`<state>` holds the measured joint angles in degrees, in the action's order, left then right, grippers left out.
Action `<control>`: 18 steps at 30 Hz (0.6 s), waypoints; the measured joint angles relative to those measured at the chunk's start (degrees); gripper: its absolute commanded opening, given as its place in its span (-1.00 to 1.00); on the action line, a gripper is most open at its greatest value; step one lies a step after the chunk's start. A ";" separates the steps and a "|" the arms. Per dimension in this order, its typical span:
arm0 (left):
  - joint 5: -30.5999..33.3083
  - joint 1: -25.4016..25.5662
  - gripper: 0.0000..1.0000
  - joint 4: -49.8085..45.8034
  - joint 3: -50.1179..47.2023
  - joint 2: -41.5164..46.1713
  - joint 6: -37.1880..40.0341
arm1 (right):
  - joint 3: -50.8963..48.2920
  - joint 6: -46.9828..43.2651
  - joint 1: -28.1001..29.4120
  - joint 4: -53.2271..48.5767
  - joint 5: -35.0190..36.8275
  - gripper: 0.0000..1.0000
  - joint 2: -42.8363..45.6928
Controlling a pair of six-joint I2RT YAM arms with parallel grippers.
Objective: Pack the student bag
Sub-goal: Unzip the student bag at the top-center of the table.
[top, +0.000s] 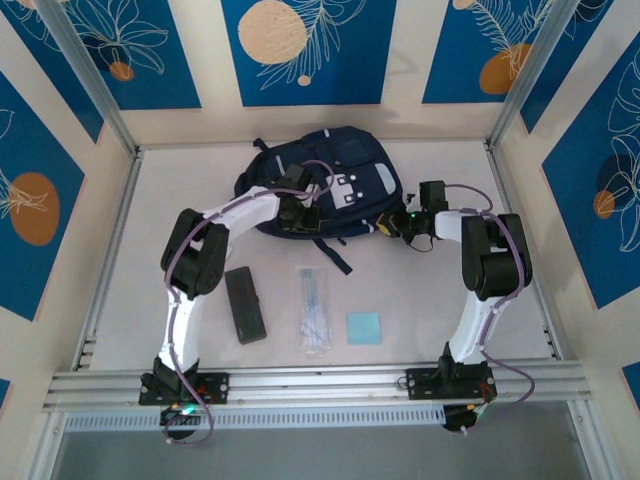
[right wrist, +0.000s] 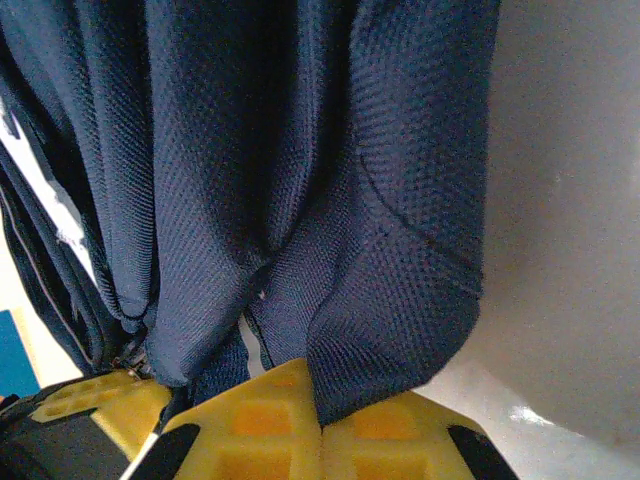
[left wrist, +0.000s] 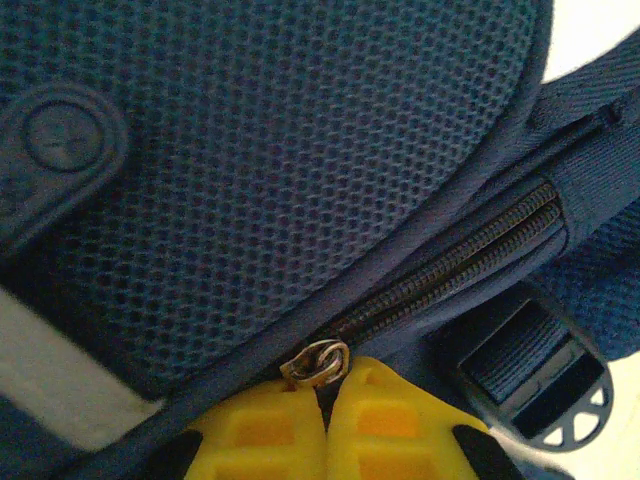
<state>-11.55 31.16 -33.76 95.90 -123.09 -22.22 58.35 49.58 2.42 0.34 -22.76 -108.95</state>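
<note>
Top view: student bag [top: 330, 180] at far middle of white table [top: 430, 320]. Black case [top: 245, 305], pen packet [top: 313, 310] and blue pad [top: 363, 327] lie unpacked nearer bases. Blue leaf-print walls [top: 300, 60].
Left wrist: left gripper [left wrist: 325, 415] pinched together on zip pull [left wrist: 318, 362]; zip looks shut.
Right wrist: right gripper [right wrist: 320, 415] clamped on fold of bag cloth.
Step, likely: opening bag. Next: draw pull along track, right hand bracing cloth.

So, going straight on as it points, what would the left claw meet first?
The left claw is shut on the zipper pull; right beyond it lies the student bag, its mesh panel probably first.
</note>
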 measured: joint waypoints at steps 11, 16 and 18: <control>4.85 -0.79 -1.00 -8.26 2.71 0.28 8.15 | 1.42 -1.46 -0.39 -4.57 -0.22 -1.00 0.70; 6.10 -0.94 -1.00 -11.63 4.39 0.87 11.67 | 2.51 -2.19 -1.33 -6.75 -1.53 -1.00 0.70; 6.08 -0.94 -1.00 -13.05 5.60 0.87 13.07 | 3.54 -2.73 -1.60 -8.13 -1.75 -1.00 0.70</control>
<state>-5.48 30.22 -46.81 101.49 -122.21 -9.15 61.89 46.85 0.82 -7.79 -24.51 -108.25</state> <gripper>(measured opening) 0.050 0.055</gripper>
